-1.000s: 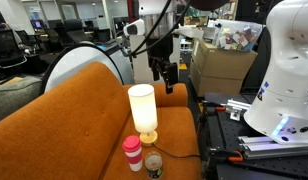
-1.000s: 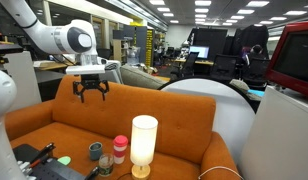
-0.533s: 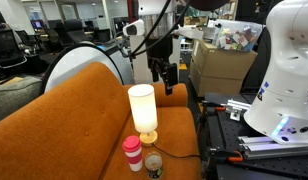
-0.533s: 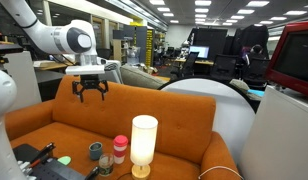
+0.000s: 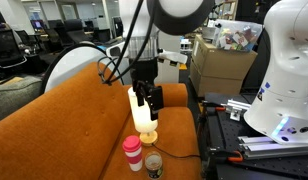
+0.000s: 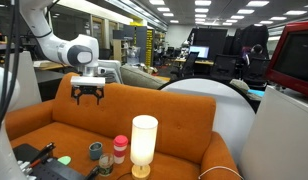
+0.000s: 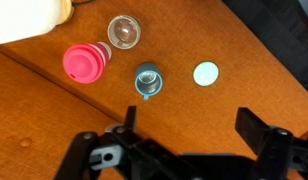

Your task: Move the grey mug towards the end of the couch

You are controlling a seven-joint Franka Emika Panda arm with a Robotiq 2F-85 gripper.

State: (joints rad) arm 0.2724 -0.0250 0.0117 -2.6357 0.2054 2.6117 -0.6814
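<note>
One grey mug [image 7: 148, 79], one red cup [image 7: 87, 60] — perhaps one lid [image 7: 206, 73].

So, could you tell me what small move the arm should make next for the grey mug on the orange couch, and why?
Probably lower the open gripper towards the small dark-grey round mug while centring over it. In both exterior views the gripper hangs well above the seat of the orange fabric couch, and in the wrist view the mug lies off-centre, nearer one finger.

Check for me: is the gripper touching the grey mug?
Apart. In an exterior view the gripper hangs open, well above the grey mug on the couch seat, with orange fabric between them.
</note>
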